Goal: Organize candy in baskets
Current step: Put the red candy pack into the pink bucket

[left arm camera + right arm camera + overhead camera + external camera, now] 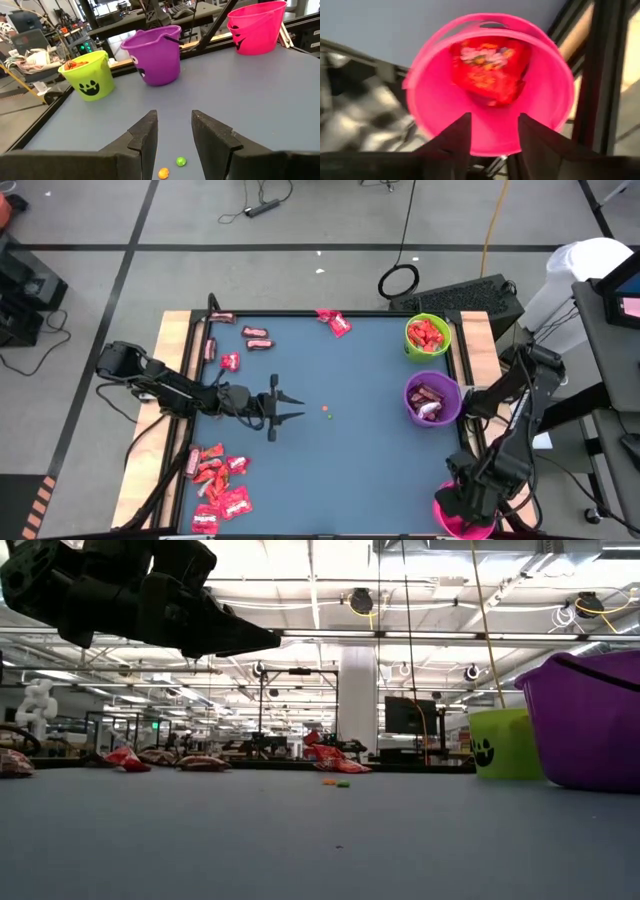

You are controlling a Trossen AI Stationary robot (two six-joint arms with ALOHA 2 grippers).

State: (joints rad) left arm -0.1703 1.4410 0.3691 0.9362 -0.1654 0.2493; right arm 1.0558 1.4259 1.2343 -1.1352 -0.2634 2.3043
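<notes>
Looked like a robotics lab or open workshop hall. Showed a blue-topped bench (340, 450) with wooden side rails on a grey floor (200, 270) marked with dark tape lines. Had cables and a power strip (263, 208) lying loose on that floor. Revealed, across the bench, a high ceiling with exposed pipes and hanging lamps (361, 602), a white column (357, 700), monitors (405, 715) and rows of equipment racks.
</notes>
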